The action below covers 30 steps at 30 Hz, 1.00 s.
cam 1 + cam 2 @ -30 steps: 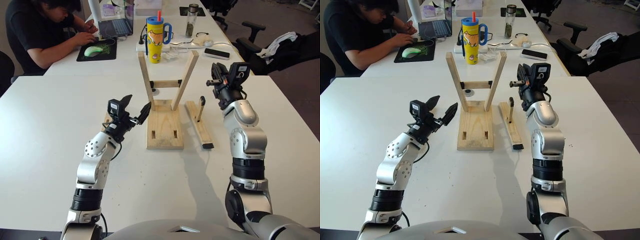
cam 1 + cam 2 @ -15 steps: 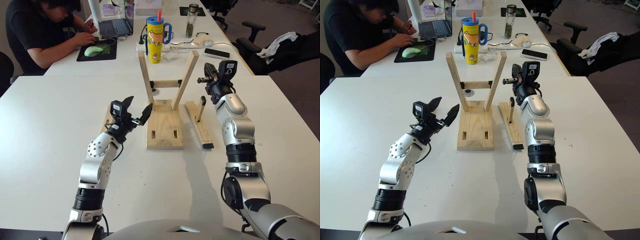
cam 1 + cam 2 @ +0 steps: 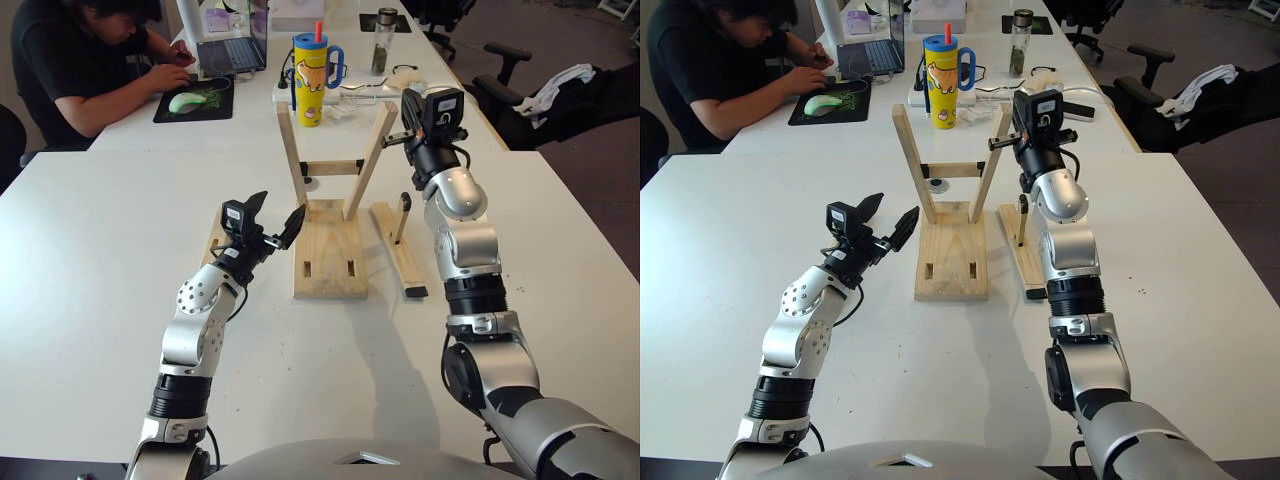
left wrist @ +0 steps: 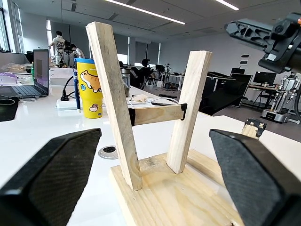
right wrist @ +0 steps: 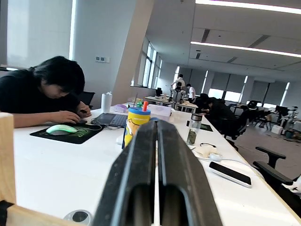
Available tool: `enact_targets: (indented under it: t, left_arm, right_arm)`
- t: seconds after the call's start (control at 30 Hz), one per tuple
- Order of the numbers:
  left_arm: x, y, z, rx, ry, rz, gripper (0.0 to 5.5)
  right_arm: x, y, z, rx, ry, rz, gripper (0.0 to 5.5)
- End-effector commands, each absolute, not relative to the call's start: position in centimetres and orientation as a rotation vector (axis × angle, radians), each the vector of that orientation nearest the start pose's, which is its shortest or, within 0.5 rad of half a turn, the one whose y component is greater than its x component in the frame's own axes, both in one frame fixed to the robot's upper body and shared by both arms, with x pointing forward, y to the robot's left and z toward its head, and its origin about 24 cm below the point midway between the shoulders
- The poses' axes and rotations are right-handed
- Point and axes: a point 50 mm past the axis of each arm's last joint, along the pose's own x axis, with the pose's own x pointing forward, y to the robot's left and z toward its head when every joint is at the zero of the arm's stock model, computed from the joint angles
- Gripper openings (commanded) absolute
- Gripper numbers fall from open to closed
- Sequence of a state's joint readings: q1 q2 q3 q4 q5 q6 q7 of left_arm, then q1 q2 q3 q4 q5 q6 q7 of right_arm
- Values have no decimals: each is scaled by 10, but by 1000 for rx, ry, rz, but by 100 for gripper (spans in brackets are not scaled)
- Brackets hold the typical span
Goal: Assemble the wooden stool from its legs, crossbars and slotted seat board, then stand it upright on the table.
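The slotted seat board lies flat on the white table. Two legs rise from its far end, tied by a crossbar. Right of the board lies another leg with a short crossbar sticking up from it. My left gripper hovers open just left of the board; its fingers frame the upright legs. A further wooden piece lies partly hidden behind it. My right gripper is raised beside the top of the right upright leg, its fingers shut on nothing.
On the far table stand a yellow tumbler, a bottle, a phone and a laptop, where a person sits. A cable grommet is set in the table behind the legs. Office chairs stand at the right.
My right gripper has swung left and upward from beside the loose leg to the top of the right upright leg. The left arm has barely shifted.
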<state>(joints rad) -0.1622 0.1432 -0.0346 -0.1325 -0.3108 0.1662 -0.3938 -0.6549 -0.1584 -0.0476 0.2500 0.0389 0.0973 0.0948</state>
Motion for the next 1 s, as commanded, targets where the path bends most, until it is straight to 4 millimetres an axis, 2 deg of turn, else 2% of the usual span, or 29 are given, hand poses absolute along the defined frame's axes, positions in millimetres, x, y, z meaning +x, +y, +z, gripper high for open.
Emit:
enact_targets:
  t: [0.03,0.07,0.1,0.3,0.47,0.63,0.83,0.93,1.0]
  left_arm:
    - [276,128,105,-125,-142,-536,426]
    - [276,128,105,-125,-141,-538,426]
    - [276,128,105,-126,-141,-538,426]
    - [277,129,104,-129,-143,-528,426]
    - [278,128,104,-130,-145,-525,426]
    - [278,128,103,-131,-145,-523,426]
    - [277,127,102,-134,-143,-525,426]
    - [277,127,102,-135,-140,-524,426]
    - [277,128,102,-134,-139,-523,426]
  right_arm:
    - [340,-164,68,-78,163,51,1]
    - [337,-167,57,-66,217,43,1]
    - [336,-167,54,-60,230,43,1]
    - [351,-163,80,-67,153,88,1]
    - [356,-161,98,-101,57,117,1]
    - [360,-164,135,-127,-127,108,1]
    - [350,-165,205,-157,-509,87,1]
    - [344,-164,223,-145,-598,87,1]
    - [343,-160,225,-135,-608,103,1]
